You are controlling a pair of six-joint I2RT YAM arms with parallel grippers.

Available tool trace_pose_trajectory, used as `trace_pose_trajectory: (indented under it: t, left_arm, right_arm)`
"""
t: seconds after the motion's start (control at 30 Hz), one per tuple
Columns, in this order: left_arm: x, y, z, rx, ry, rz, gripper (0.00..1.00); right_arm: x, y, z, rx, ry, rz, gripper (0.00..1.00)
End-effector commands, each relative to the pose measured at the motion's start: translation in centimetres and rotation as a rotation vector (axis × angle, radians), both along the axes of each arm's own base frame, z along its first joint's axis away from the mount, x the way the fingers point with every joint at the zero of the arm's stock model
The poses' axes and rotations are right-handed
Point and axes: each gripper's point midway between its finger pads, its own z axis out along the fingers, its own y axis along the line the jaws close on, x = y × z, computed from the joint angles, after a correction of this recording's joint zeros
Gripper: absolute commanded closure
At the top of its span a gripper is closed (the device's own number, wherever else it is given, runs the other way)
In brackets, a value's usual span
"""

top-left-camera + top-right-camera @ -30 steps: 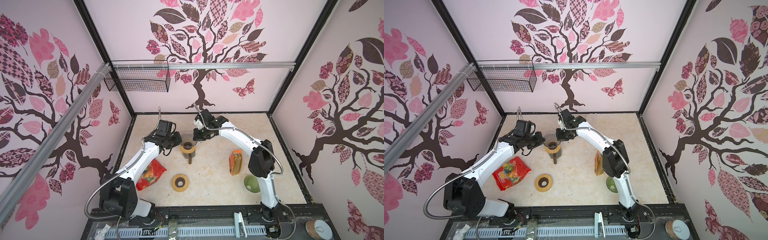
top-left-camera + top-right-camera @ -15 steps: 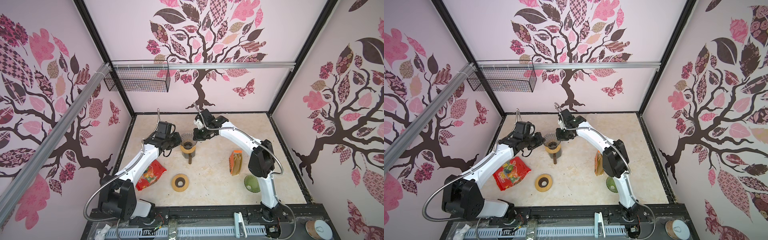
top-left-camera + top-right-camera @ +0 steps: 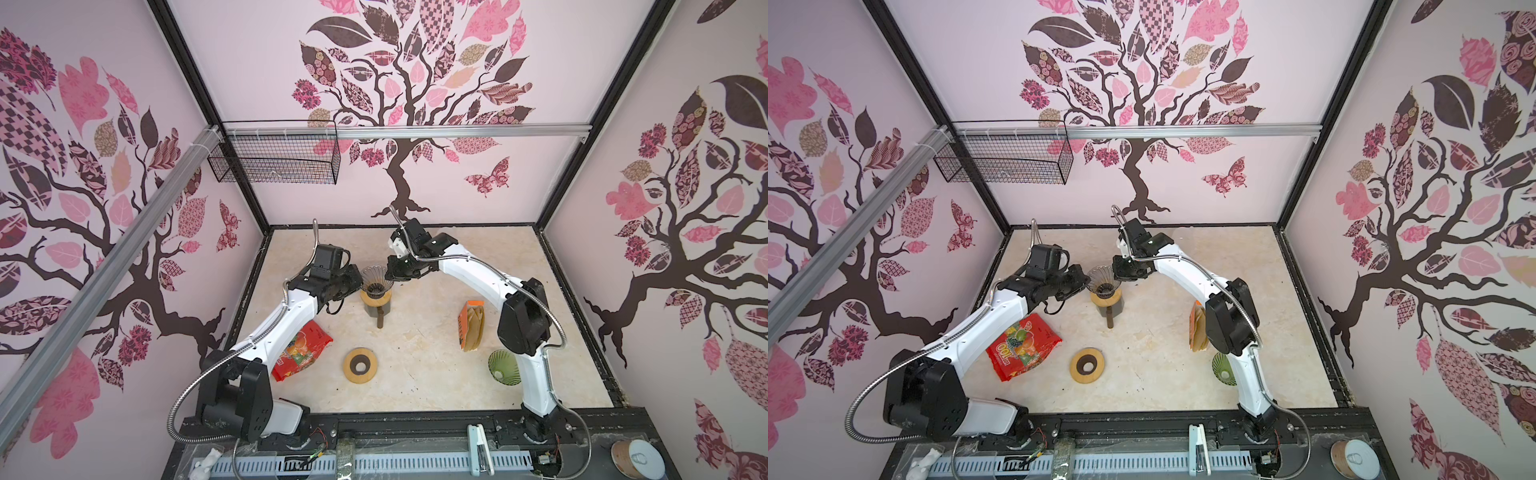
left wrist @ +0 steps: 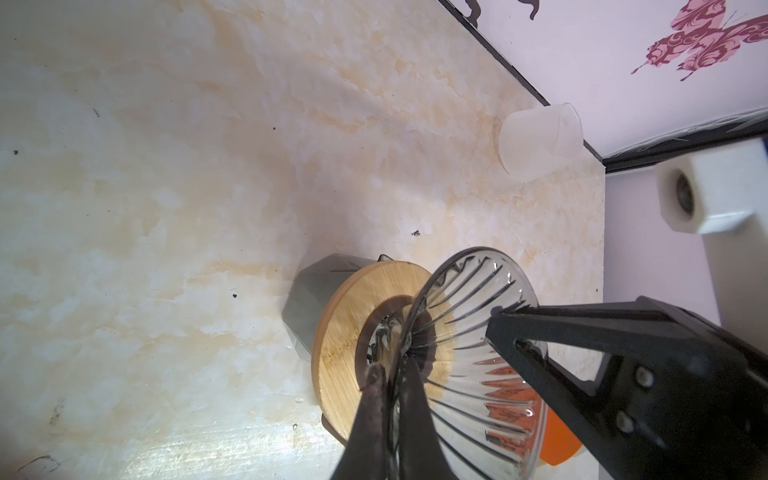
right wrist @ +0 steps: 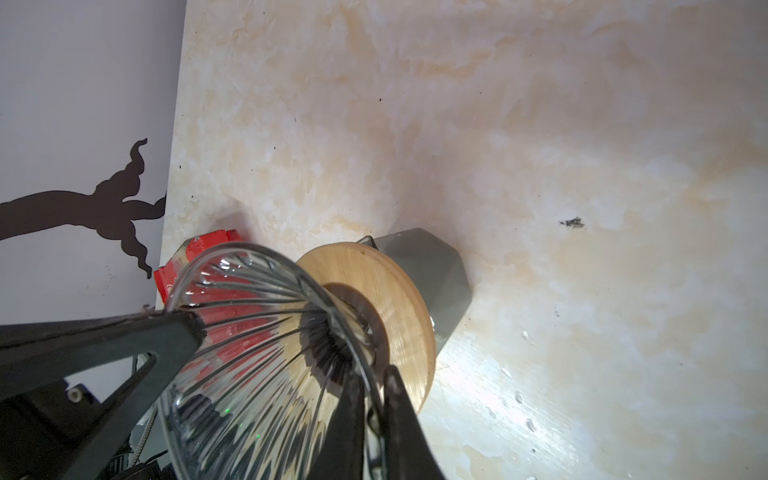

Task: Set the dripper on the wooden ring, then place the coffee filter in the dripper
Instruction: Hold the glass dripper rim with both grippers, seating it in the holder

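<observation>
As left claw (image 4: 392, 390) and right claw (image 5: 372, 395) clamp the clear ribbed glass dripper (image 3: 376, 283), limp-looking brown paper filters (image 3: 473, 328) near it want edge-pinching.

Colour rundown: the glass dripper (image 3: 376, 281) is clear, with dark ribbed lines fanning out from the middle. Its wooden collar (image 4: 345, 328) is light tan with visible grain, and the cup (image 4: 305, 303) under it is dark grey. The table (image 3: 415, 386) is cream marble-look with yellowish blotches and a few black specks. The snack bag (image 3: 1021, 347) is bright red with a green and orange fruit print. The filter pack (image 3: 467, 309) is orange and the filters (image 3: 473, 336) are brown. The second dripper (image 3: 503, 368) is green and ribbed too. The spare ring (image 3: 360, 365) is tan with a dark centre. The walls (image 3: 249, 50) are pale pink with a dark brown tree and patterned pink leaves.
</observation>
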Motion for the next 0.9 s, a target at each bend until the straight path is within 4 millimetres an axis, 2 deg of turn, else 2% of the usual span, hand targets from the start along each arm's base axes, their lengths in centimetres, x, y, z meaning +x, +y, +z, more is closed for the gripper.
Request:
trace_pose_trajectory:
  t: [0.0,0.2,0.37,0.5,0.63,0.87]
  left_arm:
    - [-3.1,1.8,-6.4,0.112,0.189,0.051,1.0]
    - [-4.2,2.5,-8.5,0.11,0.217,0.103,1.0]
    - [-4.2,2.1,-8.8,0.1,0.236,0.085,1.0]
    - [-4.4,1.2,-9.4,0.068,0.243,0.058,1.0]
    - [-4.1,-0.2,-9.0,0.066,0.235,0.011,1.0]
    - [-2.6,-2.9,-8.3,0.055,0.224,-0.04,1.0]
  right_arm:
    - [-4.3,-0.5,-6.0,-0.106,0.164,0.073,0.89]
    - [-5.1,-0.9,-7.0,-0.103,0.175,0.066,0.89]
    - [-5.0,-1.1,-6.8,-0.102,0.166,0.066,0.89]
    - [-4.3,-1.8,-6.1,-0.109,0.139,0.042,0.89]
    - [-3.5,-3.0,-5.6,-0.101,0.136,0.01,0.89]
    - [-2.1,-6.3,-4.6,-0.079,0.12,-0.069,0.89]
